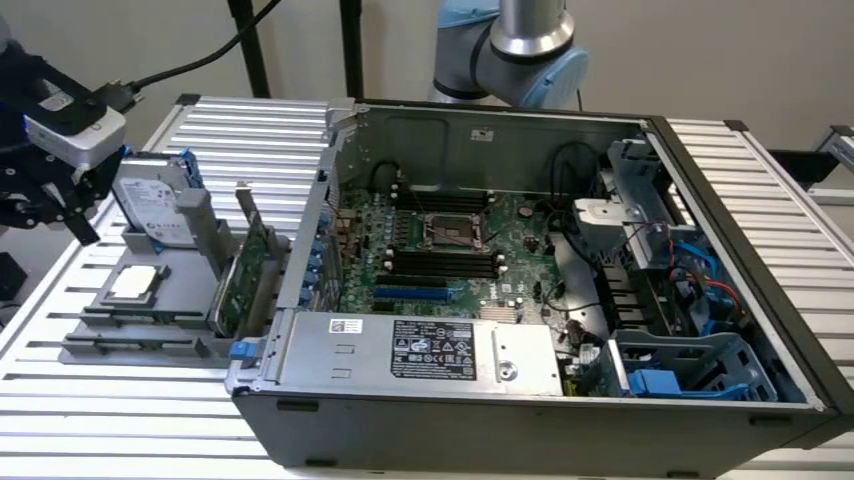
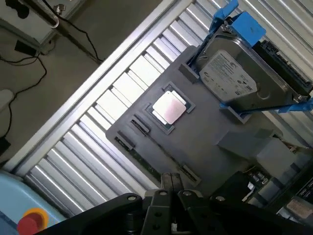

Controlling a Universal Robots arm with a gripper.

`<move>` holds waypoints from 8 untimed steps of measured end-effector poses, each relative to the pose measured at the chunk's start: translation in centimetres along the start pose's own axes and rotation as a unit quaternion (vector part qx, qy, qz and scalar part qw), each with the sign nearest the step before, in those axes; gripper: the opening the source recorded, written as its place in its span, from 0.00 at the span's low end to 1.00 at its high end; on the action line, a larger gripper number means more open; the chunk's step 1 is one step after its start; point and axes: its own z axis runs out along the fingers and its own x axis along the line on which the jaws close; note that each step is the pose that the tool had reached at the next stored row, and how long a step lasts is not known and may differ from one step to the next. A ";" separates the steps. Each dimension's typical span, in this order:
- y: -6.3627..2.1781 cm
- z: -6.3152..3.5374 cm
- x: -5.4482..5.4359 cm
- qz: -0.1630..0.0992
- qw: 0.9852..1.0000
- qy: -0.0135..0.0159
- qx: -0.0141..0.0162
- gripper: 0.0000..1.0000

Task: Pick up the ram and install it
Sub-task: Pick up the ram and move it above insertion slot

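The ram point(image 2: 145, 163) stands on edge in a slot of the grey holder point(image 2: 205, 142), showing as a thin green strip between small clips. In the wrist view my gripper point(image 2: 171, 183) hovers above the holder close to the ram, its two fingertips pressed together with nothing between them. In the exterior view my gripper point(image 1: 60, 215) hangs at the far left, above the outer side of the holder point(image 1: 100, 335). The open computer case point(image 1: 534, 300) lies to the exterior view's right, with black memory slots point(image 1: 441, 262) on its motherboard.
On the holder also sit a silver hard drive in a blue frame point(image 2: 234, 78), a square processor chip point(image 2: 168, 108) and a wide green expansion card point(image 1: 247, 270). Everything rests on a slatted metal table point(image 1: 134, 410). A red button point(image 2: 29, 220) shows at the table's edge.
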 end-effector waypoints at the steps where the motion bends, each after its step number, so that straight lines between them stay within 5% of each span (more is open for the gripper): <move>1: 0.00 0.07 0.0 -0.009 1.000 0.000 0.000 0.00; 8: -0.03 0.60 0.0 -0.079 0.997 0.004 -0.001 0.00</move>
